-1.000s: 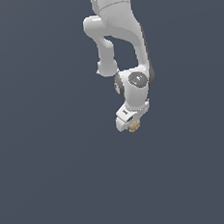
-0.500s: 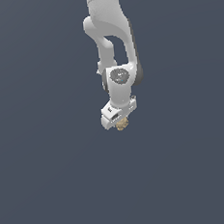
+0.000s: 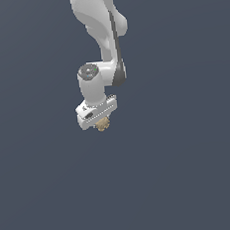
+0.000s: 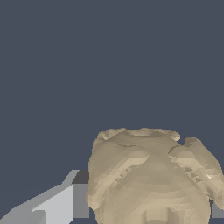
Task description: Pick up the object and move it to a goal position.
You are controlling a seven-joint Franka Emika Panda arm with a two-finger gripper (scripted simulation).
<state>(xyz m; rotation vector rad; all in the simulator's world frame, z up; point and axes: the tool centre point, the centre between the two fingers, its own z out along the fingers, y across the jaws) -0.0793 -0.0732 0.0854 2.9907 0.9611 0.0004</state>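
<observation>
White arm [image 3: 101,33] comes down from the top of the exterior view, bends at a round joint with a grey cap, and ends in a blocky white wrist tilted toward the exterior view's left.

Claw [image 3: 102,123] sits under that wrist block. Its tips are mostly hidden behind the block and the ball in the exterior view. In the wrist view one grey finger [image 4: 65,203] shows on one side of the ball, its dark pad touching the ball's flank; a small grey sliver at the opposite edge of the ball is probably the other finger, though too little of it shows to be sure.

Ball [image 3: 103,124]: small, tan-beige, lumpy, much smaller than the wrist block. It pokes out just below the claw, pressed close against it. In the wrist view the ball [image 4: 151,179] fills the area nearest the camera, its surface ridged and bumpy with paler highlights on the folds.

Claw reads as closed down to the ball's width and gripping it.

Surroundings are flat, uniform dark blue-grey [image 3: 192,169] in both views. No shadow or edge shows beneath the ball, so whether it hangs above a surface or rests on one cannot be told.
</observation>
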